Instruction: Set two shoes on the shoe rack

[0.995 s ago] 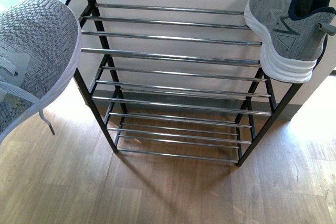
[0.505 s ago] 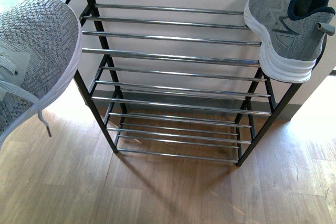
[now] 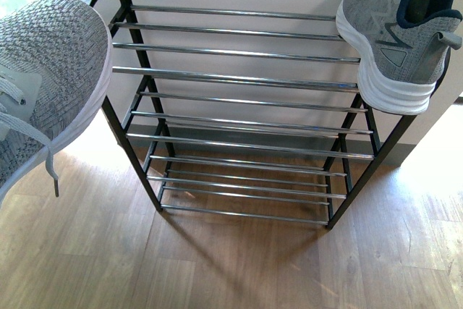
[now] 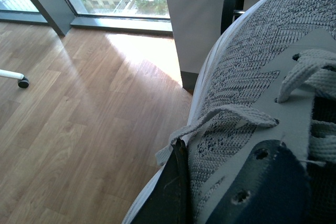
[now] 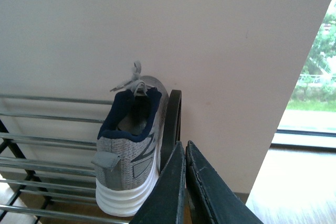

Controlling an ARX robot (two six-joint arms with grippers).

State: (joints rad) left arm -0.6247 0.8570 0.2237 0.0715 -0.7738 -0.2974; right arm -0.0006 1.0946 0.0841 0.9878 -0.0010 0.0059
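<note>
Beside the shoe rack (image 3: 239, 77), a raised sneaker (image 3: 51, 70)
Left gripper (image 4: 218, 184) clamps it; right gripper (image 5: 185, 182) is pinched together, empty, near the second sneaker (image 3: 394, 34) on the top shelf.

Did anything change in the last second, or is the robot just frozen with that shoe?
Yes, the right hand has moved sideways and closed. The grey sneaker held in the left hand seems to have dipped very slightly, and its loose lace has swung down and toward the robot's left. The other sneaker sits unchanged at the right end of the shoe rack, which has not moved. Nothing was taken hold of or let go.
</note>
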